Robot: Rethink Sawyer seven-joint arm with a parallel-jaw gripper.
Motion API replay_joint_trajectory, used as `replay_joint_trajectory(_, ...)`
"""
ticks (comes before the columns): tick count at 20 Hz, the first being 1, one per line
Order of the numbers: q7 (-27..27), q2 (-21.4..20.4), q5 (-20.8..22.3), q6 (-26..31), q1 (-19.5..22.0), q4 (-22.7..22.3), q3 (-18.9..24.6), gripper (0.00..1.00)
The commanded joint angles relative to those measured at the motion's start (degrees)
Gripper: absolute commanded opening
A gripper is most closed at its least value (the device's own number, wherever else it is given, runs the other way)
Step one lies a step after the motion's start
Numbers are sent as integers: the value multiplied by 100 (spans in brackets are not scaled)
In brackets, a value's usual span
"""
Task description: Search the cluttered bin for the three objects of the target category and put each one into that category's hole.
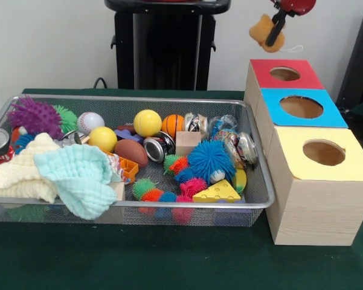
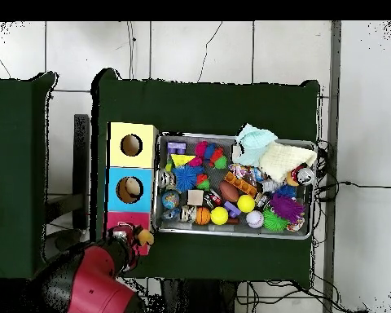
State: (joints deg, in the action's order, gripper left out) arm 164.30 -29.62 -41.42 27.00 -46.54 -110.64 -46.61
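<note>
Currently I see the tool (image 1: 276, 27) pinching a tan plush toy (image 1: 264, 31), up above the red-topped box (image 1: 285, 74) at far right. Blue-topped box (image 1: 302, 107) and yellow-topped box (image 1: 324, 153) sit nearer the front camera. Cluttered bin (image 1: 259, 199) rests on the green tabletop (image 1: 169, 260), just left of the boxes. No readable labels anywhere.
</note>
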Motion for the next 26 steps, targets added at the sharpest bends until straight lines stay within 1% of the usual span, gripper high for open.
replay_joint_trajectory(1, 697, -478, 192, 953, 507, 646, 186, 0)
replay_joint_trajectory(5, 459, -608, 438, 1285, 686, 945, 90, 0)
replay_joint_trajectory(7, 364, -619, 540, 1318, 774, 1081, 68, 0)
replay_joint_trajectory(10, 308, -672, 600, 1306, 916, 1166, 195, 0)
replay_joint_trajectory(12, 281, -668, 614, 1091, 1009, 1119, 336, 0)
replay_joint_trajectory(15, 239, -596, 629, 562, 1172, 965, 598, 0)
replay_joint_trajectory(16, 253, -566, 644, 466, 1198, 944, 636, 0)
replay_joint_trajectory(18, 400, -433, 669, 343, 1156, 942, 611, 0)
replay_joint_trajectory(20, 755, -206, 695, 438, 906, 1036, 363, 0)
replay_joint_trajectory(21, 1048, 1, 719, 561, 677, 1159, 106, 0)
replay_joint_trajectory(23, 1374, 206, 692, 771, 439, 1295, -125, 0)
replay_joint_trajectory(26, 1737, 441, 595, 1017, 193, 1431, -343, 0)
